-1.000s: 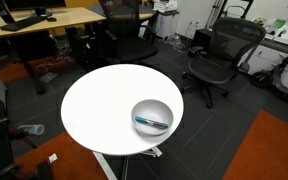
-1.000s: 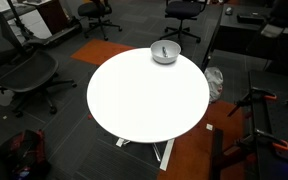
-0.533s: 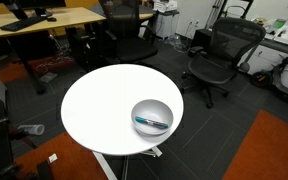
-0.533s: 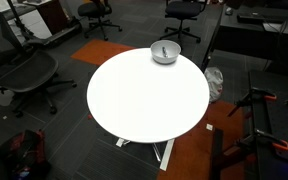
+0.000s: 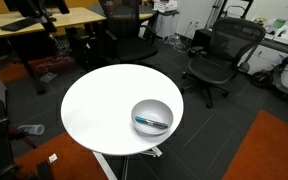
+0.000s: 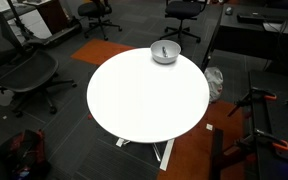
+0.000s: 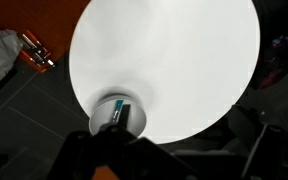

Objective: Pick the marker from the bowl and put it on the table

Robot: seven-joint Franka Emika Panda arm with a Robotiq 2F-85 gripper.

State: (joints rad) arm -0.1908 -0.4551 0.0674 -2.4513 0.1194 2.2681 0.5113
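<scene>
While the marker [image 5: 152,122] lies slanted across the bottom of the bowl [image 5: 152,106], its dark body showing between teal ends, the bowl stands upright on the table [image 5: 99,110], close to the edge of the round white top. The marker is wholly inside the bowl, and no part of it reaches over the rim.

In an exterior view the bowl [image 6: 156,56] sits at the far edge of the table [image 6: 144,100], and the marker [image 6: 164,49] shows as a thin dark line within it.

In the wrist view the bowl [image 7: 102,104] appears at the lower edge of the white top, with the marker [image 7: 119,110] pointing up and to the right inside it. Just below it the fingers [image 7: 89,152] show only as a dark, blurred mass along the bottom of the picture. They stand apart and do not touch the bowl.

Around the table the floor is dark. A black office chair [image 5: 219,55] stands beyond the table, well apart from it, and a wooden desk [image 5: 44,18] stands further back. An orange carpet patch [image 5: 274,150] lies to one side of the table.
</scene>
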